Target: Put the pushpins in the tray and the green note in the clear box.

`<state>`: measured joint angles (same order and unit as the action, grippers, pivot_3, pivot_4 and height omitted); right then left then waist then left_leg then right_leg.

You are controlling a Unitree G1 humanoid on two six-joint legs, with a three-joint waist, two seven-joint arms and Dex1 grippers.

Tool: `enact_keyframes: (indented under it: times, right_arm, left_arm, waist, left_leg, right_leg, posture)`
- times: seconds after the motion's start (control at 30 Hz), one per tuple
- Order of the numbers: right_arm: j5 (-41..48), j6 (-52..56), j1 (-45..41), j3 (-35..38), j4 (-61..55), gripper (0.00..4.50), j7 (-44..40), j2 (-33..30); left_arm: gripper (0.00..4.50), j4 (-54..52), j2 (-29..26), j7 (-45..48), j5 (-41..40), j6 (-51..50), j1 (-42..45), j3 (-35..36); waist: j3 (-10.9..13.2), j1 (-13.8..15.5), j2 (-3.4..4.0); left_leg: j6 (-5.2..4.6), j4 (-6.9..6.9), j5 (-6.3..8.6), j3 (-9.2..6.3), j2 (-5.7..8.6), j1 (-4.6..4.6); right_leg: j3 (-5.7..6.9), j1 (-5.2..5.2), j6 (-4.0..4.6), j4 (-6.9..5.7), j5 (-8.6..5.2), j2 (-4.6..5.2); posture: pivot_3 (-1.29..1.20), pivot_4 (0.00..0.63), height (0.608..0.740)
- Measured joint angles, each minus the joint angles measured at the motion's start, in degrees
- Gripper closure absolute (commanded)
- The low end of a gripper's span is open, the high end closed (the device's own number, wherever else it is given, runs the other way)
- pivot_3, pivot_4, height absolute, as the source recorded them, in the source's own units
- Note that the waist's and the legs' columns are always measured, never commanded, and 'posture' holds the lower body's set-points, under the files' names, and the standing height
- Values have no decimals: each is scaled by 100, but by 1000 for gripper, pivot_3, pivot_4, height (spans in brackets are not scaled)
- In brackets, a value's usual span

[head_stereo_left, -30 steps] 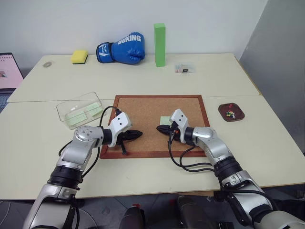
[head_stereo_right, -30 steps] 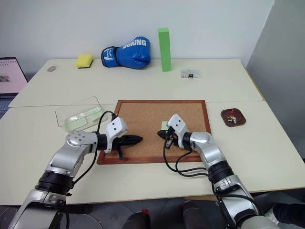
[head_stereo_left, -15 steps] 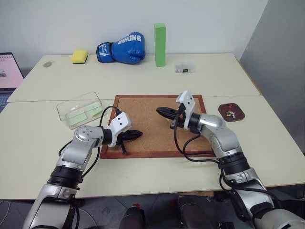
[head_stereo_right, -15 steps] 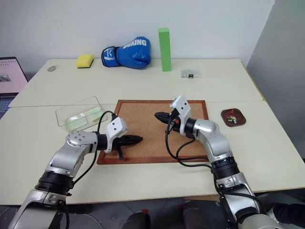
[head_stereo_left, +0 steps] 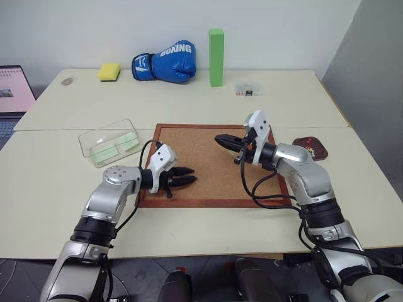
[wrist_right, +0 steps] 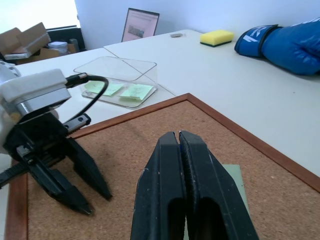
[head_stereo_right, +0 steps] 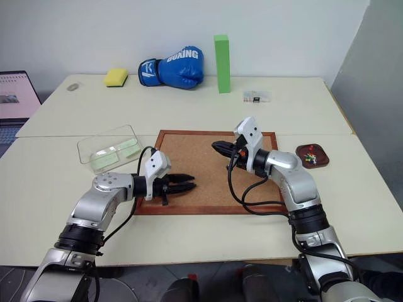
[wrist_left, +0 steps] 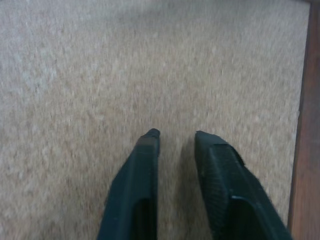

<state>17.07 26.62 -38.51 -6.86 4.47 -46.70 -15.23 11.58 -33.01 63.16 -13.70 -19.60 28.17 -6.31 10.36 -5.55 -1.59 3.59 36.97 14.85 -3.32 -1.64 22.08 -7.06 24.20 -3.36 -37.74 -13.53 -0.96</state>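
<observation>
**Over the corkboard, both grippers hover and the note comes next**

Near the desk's left edge we see the clear box (head_stereo_left: 110,139), with pale green slips already in it; over the near left corner of the corkboard (head_stereo_left: 208,165) the left gripper (head_stereo_left: 187,178) hangs low, its fingers a narrow gap apart and empty; the green note (wrist_right: 236,175) is by the right gripper (head_stereo_left: 220,140), which is raised and pinched tight; whether the note sits between its tips we cannot tell; toward the desk's right edge the tray (head_stereo_left: 321,153) holds pushpins (head_stereo_left: 309,149). We judge the note comes next: if the right gripper has it, open the left gripper, pinch the note lightly, and take it without creasing.
</observation>
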Motion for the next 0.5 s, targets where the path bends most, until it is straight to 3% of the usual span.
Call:
enact_keyframes:
  times: [0.33,0.5]
  right_arm:
    - [1197,1635,-301,159,-324,4500,-731,-508]
    - [1680,2252,-359,284,-350,4500,-810,-526]
  left_arm:
    - [531,-660,-68,380,-173,647,654,-6]
    - [420,-490,28,543,-134,1302,746,-46]
  waist:
    - [9,39,4]
    - [9,44,4]
  left_leg:
    - [0,-1,0,1,0,-2]
    - [0,1,0,1,0,1]
  right_leg:
    - [0,0,0,1,0,-1]
    - [0,0,0,2,0,0]
  posture:
    - [0,150,740]
    - [0,150,740]
